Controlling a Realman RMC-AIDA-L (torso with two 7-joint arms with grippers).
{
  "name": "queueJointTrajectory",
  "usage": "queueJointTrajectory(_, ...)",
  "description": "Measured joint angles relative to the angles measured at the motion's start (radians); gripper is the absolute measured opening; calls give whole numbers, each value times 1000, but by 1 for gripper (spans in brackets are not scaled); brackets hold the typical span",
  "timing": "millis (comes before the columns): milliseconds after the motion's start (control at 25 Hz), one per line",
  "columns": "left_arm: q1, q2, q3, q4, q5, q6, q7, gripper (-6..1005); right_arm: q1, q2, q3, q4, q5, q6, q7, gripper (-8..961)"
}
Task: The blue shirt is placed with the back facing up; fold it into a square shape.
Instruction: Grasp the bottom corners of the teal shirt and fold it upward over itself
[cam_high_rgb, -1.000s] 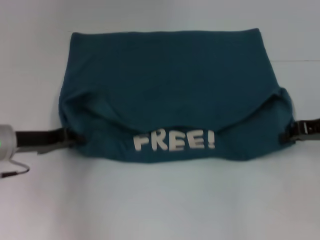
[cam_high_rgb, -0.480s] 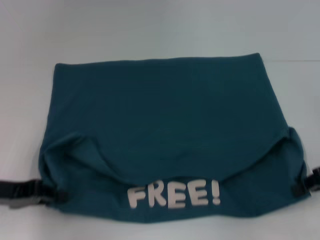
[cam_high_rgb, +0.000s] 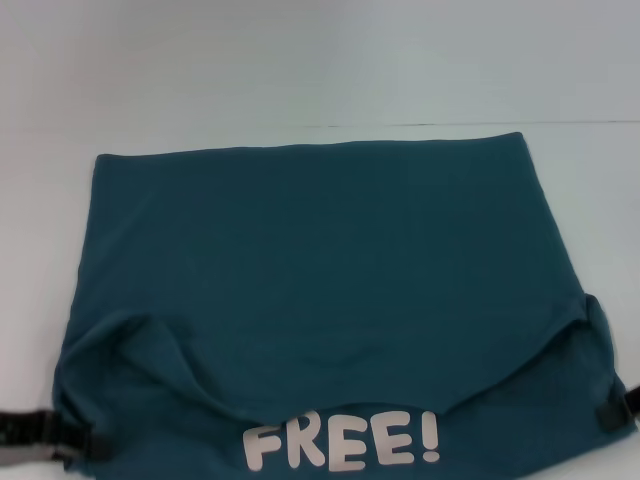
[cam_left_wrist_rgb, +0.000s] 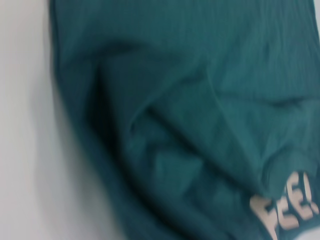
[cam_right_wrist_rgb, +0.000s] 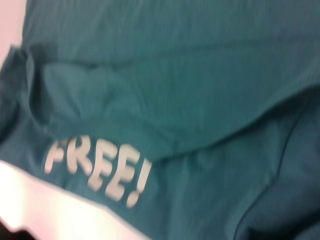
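Both pincers grip the shirt (cam_high_rgb: 320, 290) at its near corners: left pincer (cam_high_rgb: 85, 437), right pincer (cam_high_rgb: 612, 412). White "FREE!" lettering (cam_high_rgb: 342, 444) shows along the near edge, above the bench (cam_high_rgb: 300, 60).

blue shirt (cam_high_rgb: 320, 260): 1 | left pincer (cam_high_rgb: 70, 437): 1 | right pincer (cam_high_rgb: 612, 412): 1

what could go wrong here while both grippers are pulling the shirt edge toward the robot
1. The blue shirt sags in the middle between the left gripper and the right gripper, so the fold may land curved rather than straight.
2. The left corner sits lower in the head view than the right, so the fold could end up skewed, not square.
3. Each gripper seems to grip only a corner; the cloth could slip out if pulled further.
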Motion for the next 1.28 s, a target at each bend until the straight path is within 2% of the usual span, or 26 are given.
queueJointTrajectory(120, -27, 8, -27, -5, -3, -29, 1, 63, 12, -2, 69, -3, 14, 23, -16, 73)
queueJointTrajectory(280, -92, 35, -104, -64, -3, -77, -9, 63, 31, -16, 161, -4, 81, 75, -24, 78)
queueJointTrajectory(360, -136, 52, -137, -103, -4, -118, -22, 62, 35, -23, 187, -3, 133, 137, -14, 80)
queueJointTrajectory(520, -198, 70, -136, -146, -3, -206, -64, 62, 58, -23, 192, 2, 183, 282, 13, 85)
queueJointTrajectory(720, -271, 80, -134, -171, 4, -315, -112, 62, 106, -5, 180, 6, 180, 414, 16, 91)
queueJointTrajectory(880, -315, 81, -113, -179, 5, -416, -144, 62, 140, 18, 173, 9, 185, 540, 18, 96)
queueJointTrajectory(1120, -363, 78, -7, -228, 6, -606, -201, 61, 191, 55, 106, 19, 185, 733, 16, 103)
queueJointTrajectory(1280, -387, 66, 68, -251, 6, -730, -227, 61, 224, 67, 27, 69, 183, 876, 17, 107)
